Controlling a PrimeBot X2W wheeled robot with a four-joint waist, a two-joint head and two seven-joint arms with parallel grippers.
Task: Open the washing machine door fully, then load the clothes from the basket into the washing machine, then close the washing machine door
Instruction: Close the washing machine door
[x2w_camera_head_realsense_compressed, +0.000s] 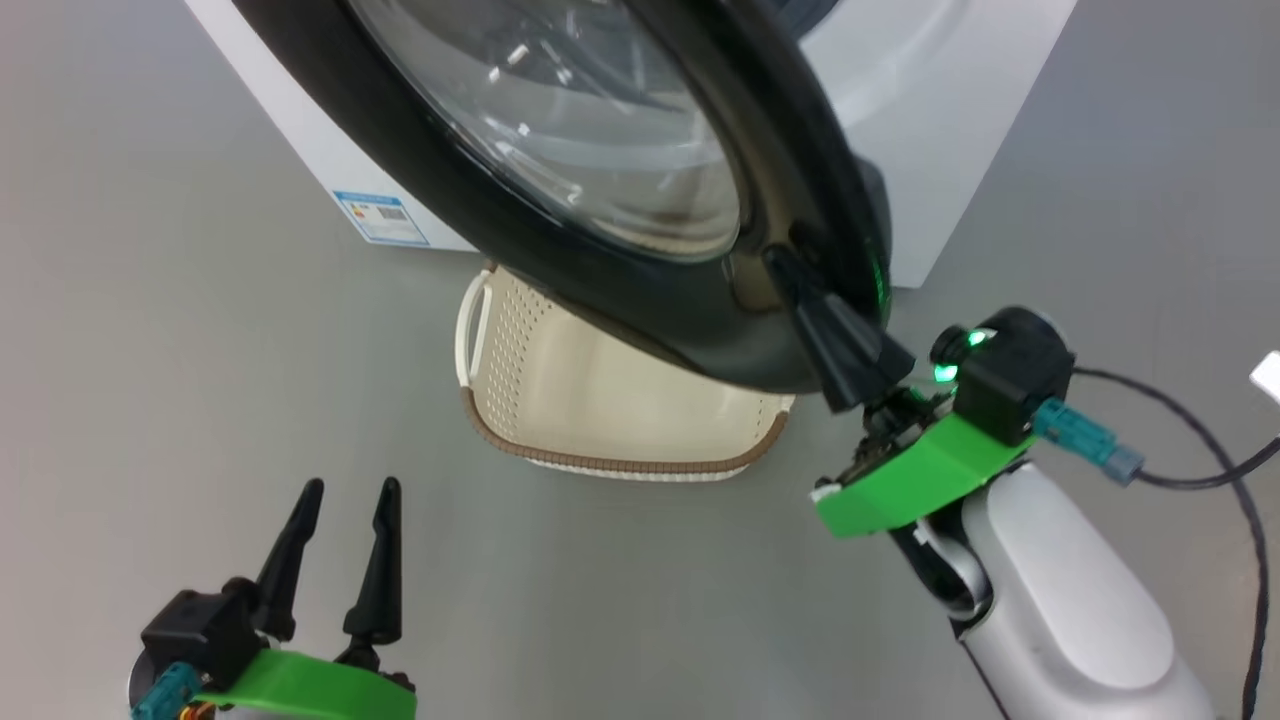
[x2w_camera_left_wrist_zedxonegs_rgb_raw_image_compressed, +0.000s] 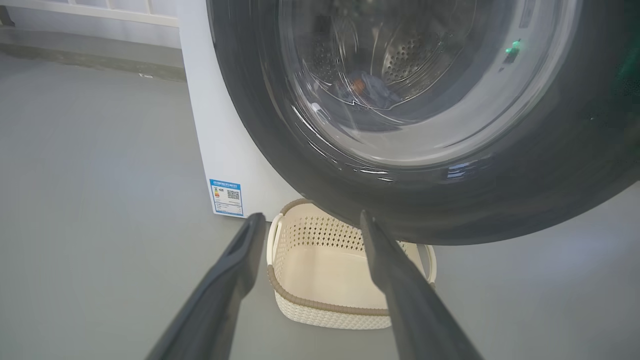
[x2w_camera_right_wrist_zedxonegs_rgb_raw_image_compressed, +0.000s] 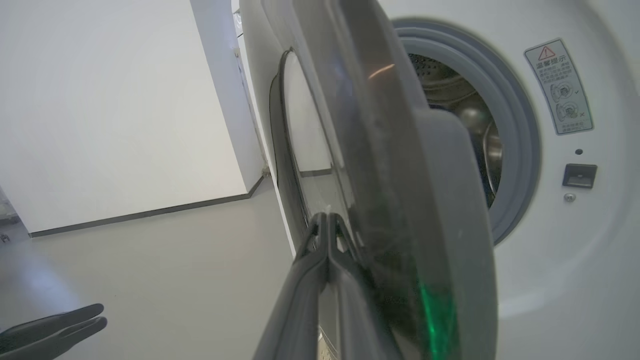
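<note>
Touching the washing machine door (x2w_camera_head_realsense_compressed: 600, 280), the right gripper (x2w_camera_right_wrist_zedxonegs_rgb_raw_image_compressed: 326, 220) is pinched closed (left gripper (x2w_camera_head_realsense_compressed: 352, 490) gapes wide).

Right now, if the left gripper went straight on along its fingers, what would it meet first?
Probably the basket: the left gripper has its open fingers aimed at one handle end. The washing machine door hangs just above that line, and depth is unclear, so its black rim might come first.

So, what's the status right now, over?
Left claw open, hovering low. Right claw shut, tips against the door. Door partly open, a garment in the drum. Basket under the door, looks empty.
</note>
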